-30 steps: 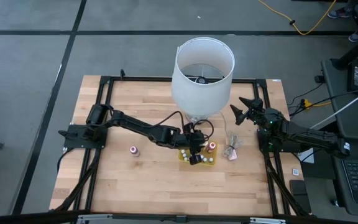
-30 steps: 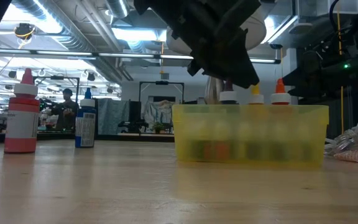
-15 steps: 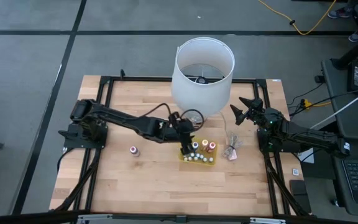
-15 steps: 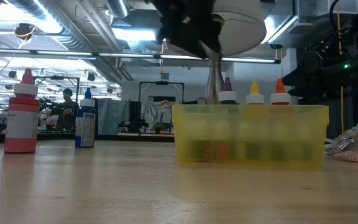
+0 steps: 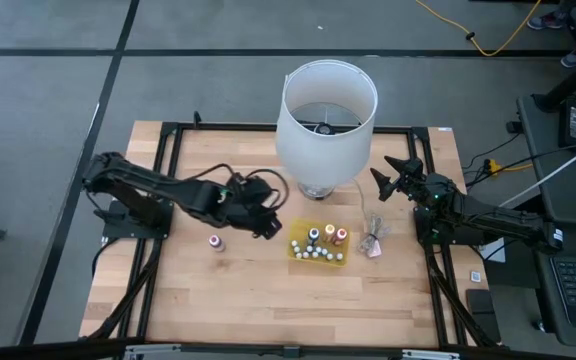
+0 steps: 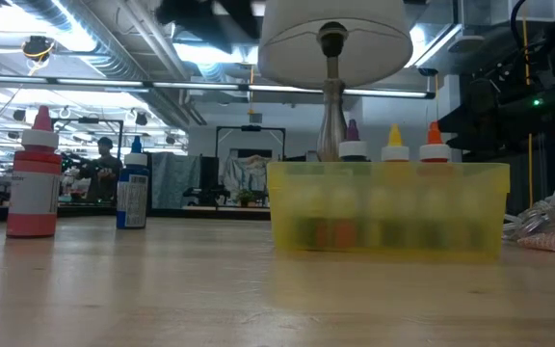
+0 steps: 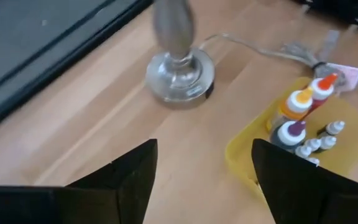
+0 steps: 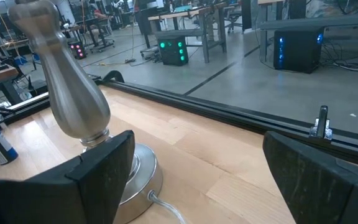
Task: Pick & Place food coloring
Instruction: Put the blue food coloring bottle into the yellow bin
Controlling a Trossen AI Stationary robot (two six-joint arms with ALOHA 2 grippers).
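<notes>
The food coloring bottles [image 5: 318, 245] stand upright in a yellow tray [image 5: 340, 259]. Their orange, yellow and purple tops [image 6: 393, 145] rise above the tray wall [image 6: 388, 207]. In the left wrist view, the taller bottles [image 7: 303, 102] stand beside small whitish ones [image 7: 319, 146]. A red-topped bottle [image 5: 215, 241] stands alone on the table, left of the tray. The low view shows that red bottle [image 6: 34, 173] and, behind it, a blue bottle [image 6: 133, 188]. My left gripper [image 5: 270, 228] hangs open and empty, left of the tray. My right gripper [image 5: 383, 178] waits open near the lamp.
A lamp with a white shade [image 5: 328, 110] stands on a metal base [image 7: 179, 74] just beyond the tray, and its cord trails to the right. The cord's tied bundle [image 5: 373, 240] lies right of the tray. Bare wood lies toward the near edge.
My left gripper has drawn back from over the tray toward the table's left and risen to the top edge of the low view. A purple-topped bottle now shows in the tray where the gripper had stood in front. The right arm has kept still.
</notes>
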